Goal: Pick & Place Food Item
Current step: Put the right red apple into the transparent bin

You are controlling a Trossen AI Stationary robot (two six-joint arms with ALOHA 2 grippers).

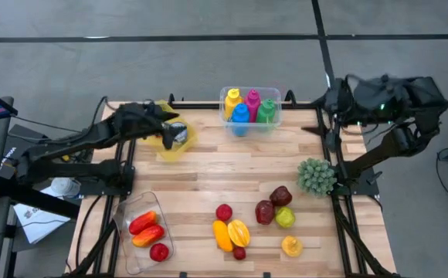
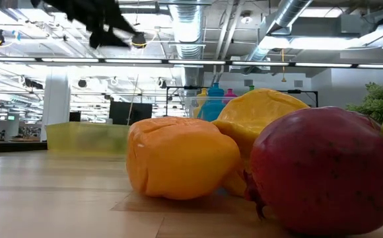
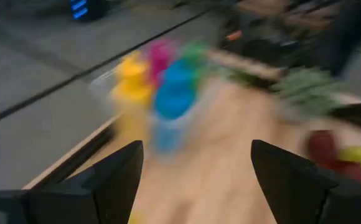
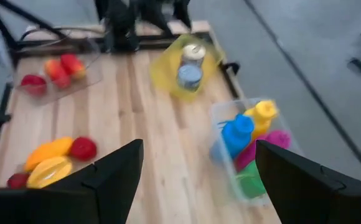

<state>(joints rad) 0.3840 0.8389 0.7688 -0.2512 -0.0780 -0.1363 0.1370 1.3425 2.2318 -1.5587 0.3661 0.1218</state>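
Observation:
Loose food items lie on the near half of the wooden table: a red fruit, an orange piece, a dark red one and a yellow one among them. A clear tray at the near left holds red and orange pieces. My left gripper hangs open and empty above the yellow bin at the far left; its wrist view looks toward the bottle bin. My right gripper is raised at the far right, open and empty.
A clear bin with coloured bottles stands at the far middle. The yellow bin holds two cans. A green leafy bunch sits by the right edge. Bare wood lies between the bins and the fruit.

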